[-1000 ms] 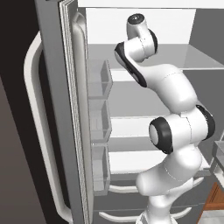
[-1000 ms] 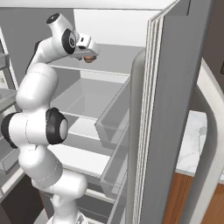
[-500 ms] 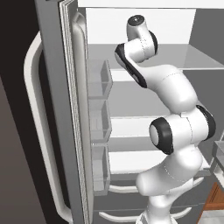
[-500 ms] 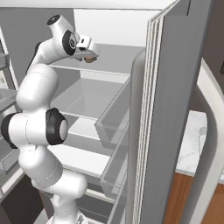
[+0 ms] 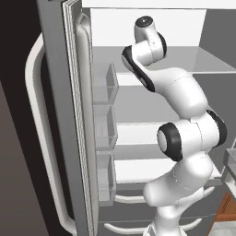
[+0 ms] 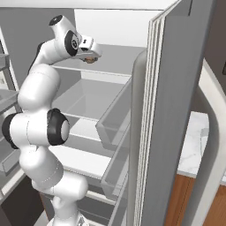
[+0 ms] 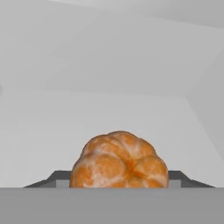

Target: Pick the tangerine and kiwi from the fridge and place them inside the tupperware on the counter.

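Tangerine dead centre in the hand view, right at the bottom edge, sitting between the two dark fingertips that peek out on either side of it. That's the key line-up: the fruit lies straight ahead along the hand's own axis, neither left nor right of it, tucked in between the fingers. It's a round thing with no long axis to speak of, so no turning of the wrist looks needed.

From the right base view, the hand is reaching in over the upper shelf of the fridge, with a small brownish-orange blob just under it, which I take to be the same tangerine. The arm is stretched high and deep into the white interior.

Is the hand clenched on it? The fingers flank the fruit closely, but whether the pads are actually pressing its skin I cannot tell; the contact is hidden at the frame's lower edge. I'd judge this as the grasp step of the first fruit, early in the task.

Over at the right edge, a strip of marble worktop shows beyond the open door. Next call, in my view: confirm the grip, then lift clear of the shelf.
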